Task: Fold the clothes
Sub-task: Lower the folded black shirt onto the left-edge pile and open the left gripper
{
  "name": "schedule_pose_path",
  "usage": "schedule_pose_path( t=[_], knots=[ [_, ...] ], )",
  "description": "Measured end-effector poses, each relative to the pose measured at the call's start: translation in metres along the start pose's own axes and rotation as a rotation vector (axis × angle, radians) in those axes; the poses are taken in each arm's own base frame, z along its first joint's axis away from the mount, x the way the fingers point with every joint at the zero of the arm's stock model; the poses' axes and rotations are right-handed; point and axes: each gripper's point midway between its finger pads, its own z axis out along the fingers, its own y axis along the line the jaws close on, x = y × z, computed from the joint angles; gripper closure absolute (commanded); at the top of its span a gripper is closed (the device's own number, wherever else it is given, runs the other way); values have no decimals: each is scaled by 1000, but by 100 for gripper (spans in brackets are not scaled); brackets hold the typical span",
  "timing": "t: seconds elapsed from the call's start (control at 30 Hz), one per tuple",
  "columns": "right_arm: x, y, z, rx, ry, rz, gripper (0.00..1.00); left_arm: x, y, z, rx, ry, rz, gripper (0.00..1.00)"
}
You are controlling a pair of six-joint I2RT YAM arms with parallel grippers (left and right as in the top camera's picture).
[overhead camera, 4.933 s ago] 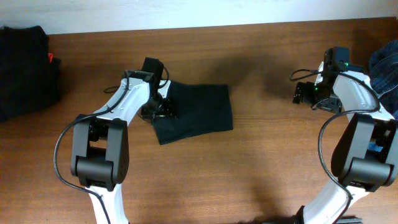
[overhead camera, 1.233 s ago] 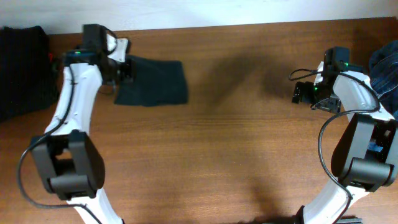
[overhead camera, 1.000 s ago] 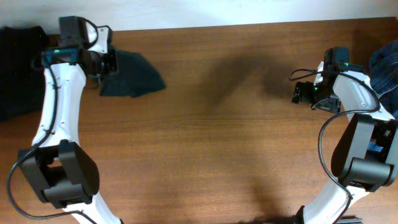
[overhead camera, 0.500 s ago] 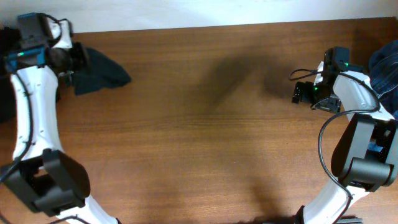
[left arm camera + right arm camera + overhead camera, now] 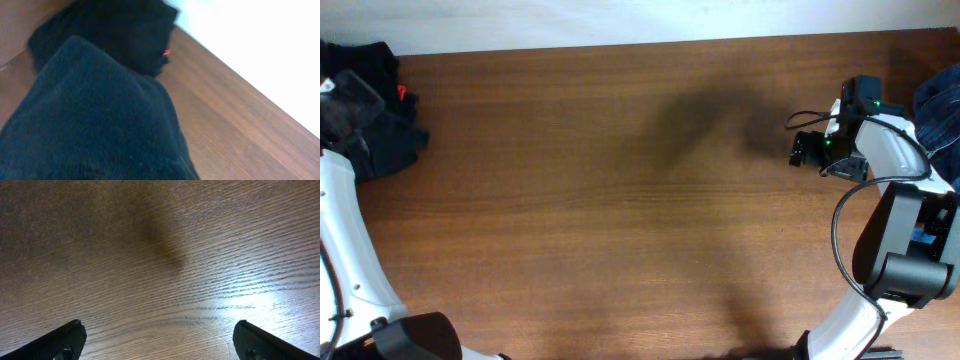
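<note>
Placement step: left tool, clamped on folded black shirt, hovers beside pile of clothes at the surface corner. Right tool stands apart, empty. Next move calls for a square release.

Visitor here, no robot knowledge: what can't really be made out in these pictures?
- Left gripper: motion-blurred at the overhead view's left edge; in its wrist view the dark cloth hides its fingers.
- Dark cloth: too close in the wrist view to tell what garment it is.
- Black pile: cut off by the overhead view's left edge.
- Blue fabric: cut off by the overhead view's right edge.
</note>
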Motion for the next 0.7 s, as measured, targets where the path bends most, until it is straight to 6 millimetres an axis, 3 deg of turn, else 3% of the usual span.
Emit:
schedule_pose_path(
  t=[0.23,0.47,0.7],
  knots=[
    [0,0,0,0,0,0,1,5,28,0,-92,23,-109,100],
    [0,0,0,0,0,0,1,-5,58,1,-139,2,-226,100],
    [0,0,0,0,0,0,1,-6,72,15,-161,15,-268,100]
  ],
)
